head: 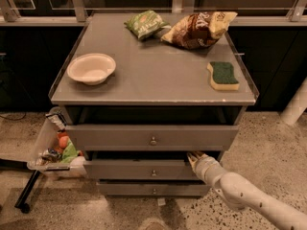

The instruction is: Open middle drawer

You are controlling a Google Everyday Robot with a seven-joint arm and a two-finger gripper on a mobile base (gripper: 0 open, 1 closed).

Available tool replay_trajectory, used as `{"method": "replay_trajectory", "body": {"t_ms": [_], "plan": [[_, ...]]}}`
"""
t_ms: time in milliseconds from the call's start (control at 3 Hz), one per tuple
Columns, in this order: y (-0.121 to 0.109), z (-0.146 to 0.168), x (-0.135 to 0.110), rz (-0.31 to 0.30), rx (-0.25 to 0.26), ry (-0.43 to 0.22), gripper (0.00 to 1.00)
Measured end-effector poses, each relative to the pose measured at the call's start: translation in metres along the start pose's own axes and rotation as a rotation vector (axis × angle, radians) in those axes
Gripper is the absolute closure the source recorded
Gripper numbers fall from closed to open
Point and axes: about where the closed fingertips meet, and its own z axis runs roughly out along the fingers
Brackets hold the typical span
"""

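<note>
The grey metal cabinet (153, 80) has three drawers. The top drawer (152, 137) is pulled out a little. The middle drawer (139, 169), with a small round knob (153, 173), is also out a little, with a dark gap above its front. The bottom drawer (152, 189) sits below it. My gripper (194, 157) reaches from the lower right on a white arm (249, 198) and sits at the top edge of the middle drawer's right end, its tips inside the gap.
On the cabinet top lie a white bowl (91, 68), a green chip bag (146, 24), a brown chip bag (197, 28) and a green-and-yellow sponge (223, 75). A clear bin (50, 147) with items hangs on the left side. The floor is speckled stone.
</note>
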Motion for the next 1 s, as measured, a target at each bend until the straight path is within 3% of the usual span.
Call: {"method": "replay_trajectory", "body": {"t_ms": [1000], "plan": [[0.0027, -0.0057, 0.0017, 0.023, -0.021, 0.023, 1.0]]}}
